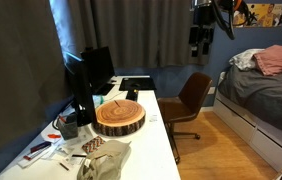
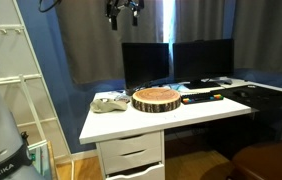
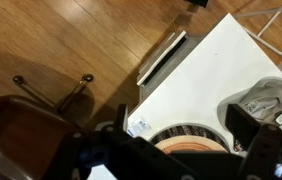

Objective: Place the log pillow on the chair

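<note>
1. One black two-finger claw [image 2: 124, 12] hangs high up in both exterior views [image 1: 203, 30], right in front of the dark curtains [image 1: 151, 30]. The fingers look spread wide with nothing between them. In the wrist view they're just dark blurry shapes along the bottom.
2. Below the claw in the wrist view you can see part of the round tan-and-brown log pillow [image 3: 191, 142], the rest hidden behind the claw. In both exterior views the log pillow [image 1: 119, 117] [image 2: 156, 100] lies flat on the long white desk [image 1: 159, 140], near the front edge and well apart from the claw.
3. Just beside the pillow on the desk there's a crumpled grey cloth [image 2: 109, 102], about touching it as far as I can tell.
4. Behind the pillow stands a pair of black monitors [image 2: 146, 65], screens dark.
5. The brown padded swivel chair [image 1: 191, 98] is on the wooden floor [image 1: 231, 135] next to the desk, further along from the pillow. In the wrist view its brown seat [image 3: 21, 140] fills the lower left corner.
6. Under the desk sits a white drawer unit [image 2: 131, 155].
7. Off to one side there's a bed with grey bedding [image 1: 266, 95] and a pink pillow [image 1: 279, 60] on it, well apart from the desk.
</note>
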Controlling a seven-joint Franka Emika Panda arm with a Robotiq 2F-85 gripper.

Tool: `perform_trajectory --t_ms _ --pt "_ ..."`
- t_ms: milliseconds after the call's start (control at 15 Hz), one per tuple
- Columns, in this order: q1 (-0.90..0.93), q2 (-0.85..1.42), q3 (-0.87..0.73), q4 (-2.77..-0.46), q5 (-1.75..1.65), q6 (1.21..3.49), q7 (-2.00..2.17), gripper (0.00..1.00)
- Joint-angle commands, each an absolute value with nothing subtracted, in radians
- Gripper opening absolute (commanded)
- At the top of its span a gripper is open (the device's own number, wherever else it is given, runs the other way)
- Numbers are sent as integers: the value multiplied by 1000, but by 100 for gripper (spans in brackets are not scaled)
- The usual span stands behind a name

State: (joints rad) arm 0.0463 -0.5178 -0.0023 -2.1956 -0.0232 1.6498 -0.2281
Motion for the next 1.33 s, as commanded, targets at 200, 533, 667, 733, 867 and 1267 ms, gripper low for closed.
perform_trajectory --t_ms 200,533,667,733,867,1267 --pt "115 -296 43 -2044 9 1683 -229 100" --pt "126 -122 52 -1952 72 1773 -243 100" --pt "116 -58 46 -1929 94 1812 -269 100" --pt "109 -31 42 -1919 105 1838 -277 100" --pt "90 29 34 -1902 147 1904 -300 100" --pt "24 231 34 -1850 247 2171 -331 100"
